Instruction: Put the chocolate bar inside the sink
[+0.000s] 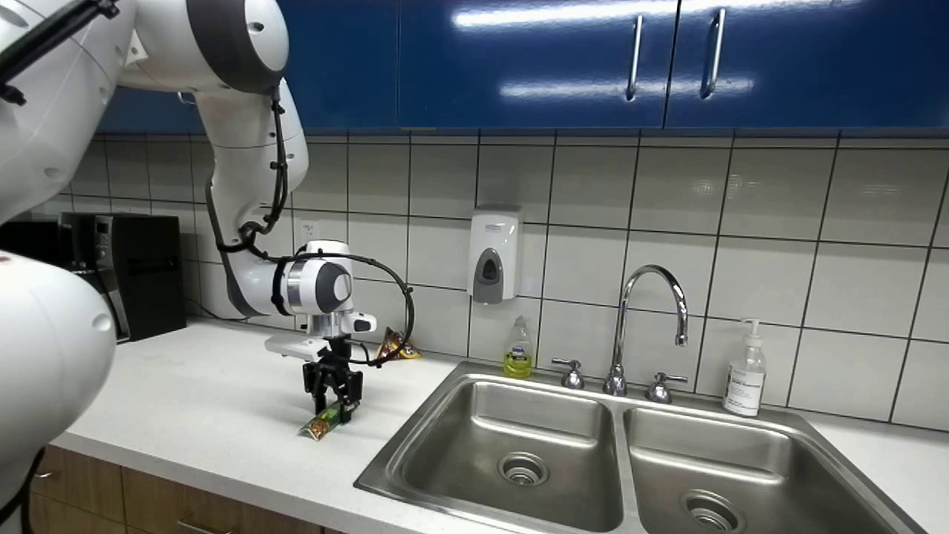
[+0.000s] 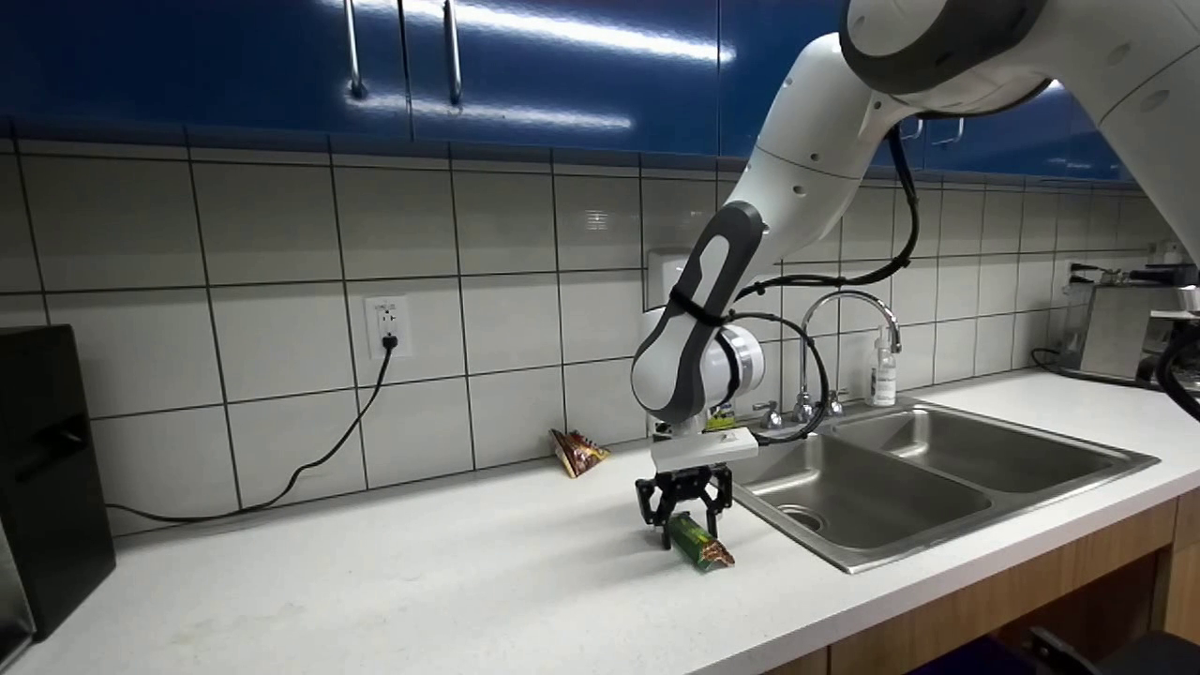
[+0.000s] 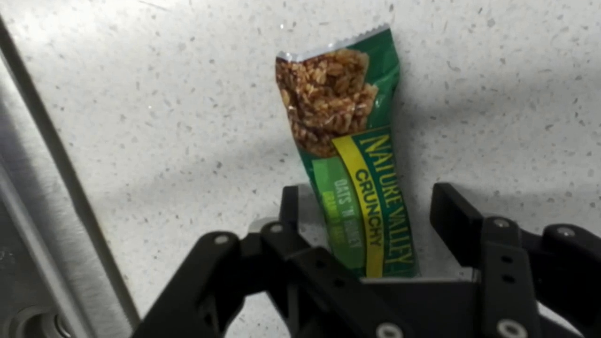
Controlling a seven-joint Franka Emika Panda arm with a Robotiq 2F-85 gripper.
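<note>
1. Your tool (image 3: 365, 202) is wide, its fingers (image 3: 289, 206) straddling one end of the granola bar (image 3: 347, 141), with a gap on each side in the wrist view.
2. The granola bar lies on the counter (image 2: 375, 581) near the sink (image 1: 407, 439), its print facing up.
3. You cannot tell whether the fingers touch the counter.
4. Past your tool, a reddish-brown packet (image 2: 577, 454) rests by the tiled wall (image 2: 394, 225).
</note>
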